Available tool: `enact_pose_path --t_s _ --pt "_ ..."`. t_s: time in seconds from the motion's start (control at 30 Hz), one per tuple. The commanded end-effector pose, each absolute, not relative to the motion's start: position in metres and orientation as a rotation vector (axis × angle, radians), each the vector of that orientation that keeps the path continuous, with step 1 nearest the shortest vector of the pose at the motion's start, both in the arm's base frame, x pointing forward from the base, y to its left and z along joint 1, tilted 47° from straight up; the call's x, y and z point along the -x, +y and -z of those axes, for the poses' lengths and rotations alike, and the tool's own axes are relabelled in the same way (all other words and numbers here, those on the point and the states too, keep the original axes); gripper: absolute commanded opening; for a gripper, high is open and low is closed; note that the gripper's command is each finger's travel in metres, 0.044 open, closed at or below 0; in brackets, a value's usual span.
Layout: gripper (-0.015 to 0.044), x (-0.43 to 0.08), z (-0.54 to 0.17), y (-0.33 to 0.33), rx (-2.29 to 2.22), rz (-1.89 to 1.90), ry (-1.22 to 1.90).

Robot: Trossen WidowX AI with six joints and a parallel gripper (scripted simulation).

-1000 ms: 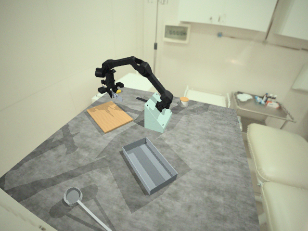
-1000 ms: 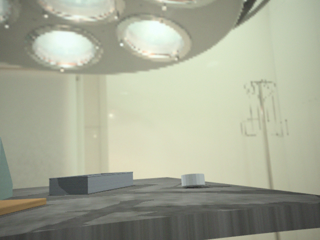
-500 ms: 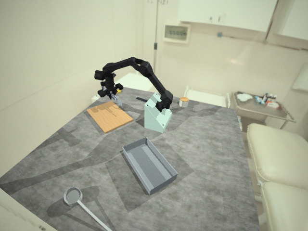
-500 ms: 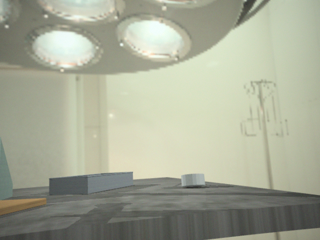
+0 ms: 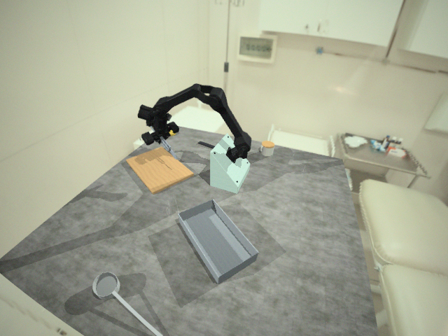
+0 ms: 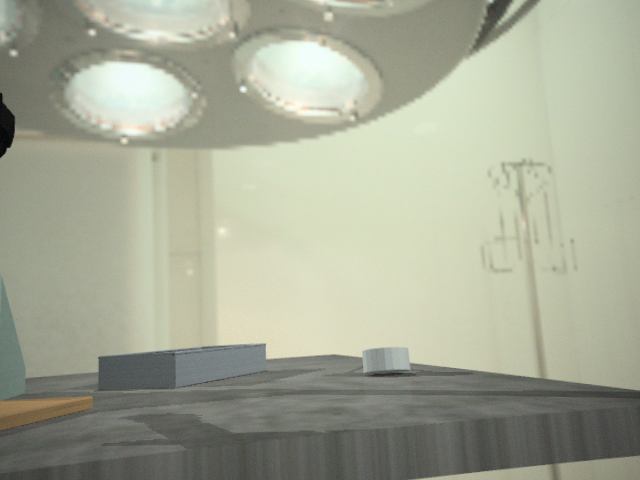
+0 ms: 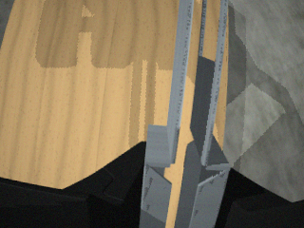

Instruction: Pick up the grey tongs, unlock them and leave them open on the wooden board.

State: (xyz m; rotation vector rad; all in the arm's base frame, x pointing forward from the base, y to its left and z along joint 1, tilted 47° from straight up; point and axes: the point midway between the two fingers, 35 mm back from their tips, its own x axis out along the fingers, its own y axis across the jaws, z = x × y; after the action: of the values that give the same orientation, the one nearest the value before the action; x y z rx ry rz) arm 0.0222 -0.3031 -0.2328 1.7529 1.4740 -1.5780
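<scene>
My gripper (image 5: 163, 140) (image 7: 167, 154) is shut on the grey tongs (image 5: 169, 148) (image 7: 180, 85), above the far edge of the wooden board (image 5: 144, 173) (image 6: 46, 409) (image 7: 47, 119). The tongs are tilted steeply, their lower end slanting down beyond the board's far right side in the top view. In the wrist view the two arms run side by side up out of the frame with a narrow gap between them. Whether the lock is released cannot be told. The roasting tin (image 5: 236, 268) (image 6: 136, 370) stands empty on the table. The exterior view does not show the gripper or tongs.
The arm's base is at a pale green wedge-shaped stand (image 5: 220, 173) (image 6: 10, 351) right of the board. A black bar (image 5: 206, 144) and a mug with an orange top (image 5: 267, 148) are behind. A ladle (image 5: 106, 285) (image 6: 386, 360) is near the front. A yellow thing (image 5: 173, 133) shows behind the gripper.
</scene>
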Motion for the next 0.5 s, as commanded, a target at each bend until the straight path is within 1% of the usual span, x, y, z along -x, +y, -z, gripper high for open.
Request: enact_pose_path --t_s 0.0,0.47 --pt "-0.015 -0.0232 0.2278 -0.3106 -1.668 1.637 1.432" --pt "-0.015 -0.0276 0.2197 -0.3118 -1.403 1.787 1.306"
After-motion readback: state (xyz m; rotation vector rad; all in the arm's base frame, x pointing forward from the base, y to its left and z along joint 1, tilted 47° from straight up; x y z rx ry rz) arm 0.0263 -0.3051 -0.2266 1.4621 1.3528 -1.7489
